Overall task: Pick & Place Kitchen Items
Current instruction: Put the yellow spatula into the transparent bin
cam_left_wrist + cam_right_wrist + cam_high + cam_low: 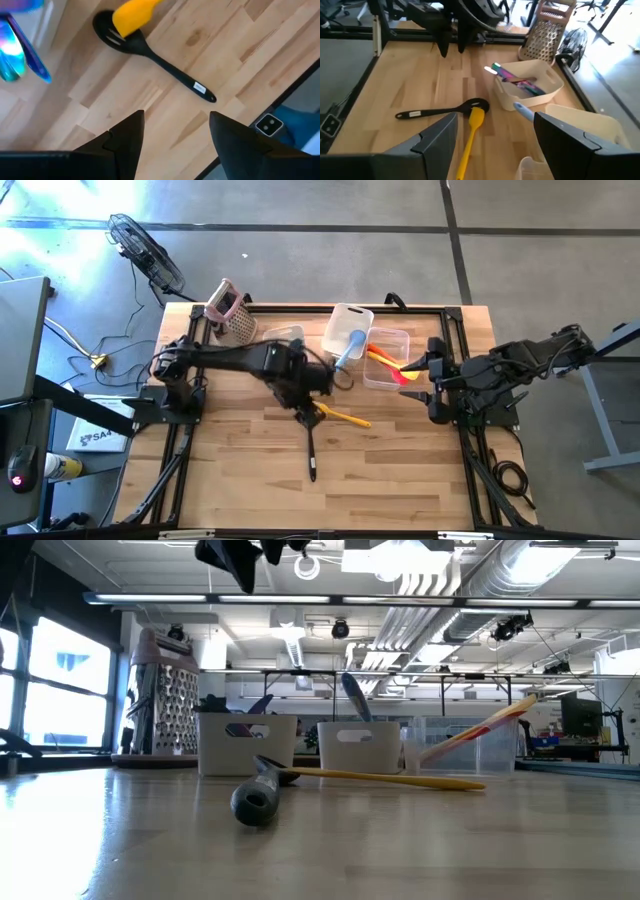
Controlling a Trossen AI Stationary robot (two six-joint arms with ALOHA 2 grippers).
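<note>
three tubs [347, 328], one grater [232, 313], two loose utensils [312, 442]

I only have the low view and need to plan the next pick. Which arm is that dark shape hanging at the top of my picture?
Observer: The left arm. Its left gripper hovers near the head of the black slotted spoon, jaws open and empty.
Operator: Is the yellow spatula touching that spoon?
Observer: Yes, the head of the yellow spatula lies over the spoon's head.
Operator: And the right arm?
Observer: The right gripper is moving at the table's right side, jaws open.
</note>
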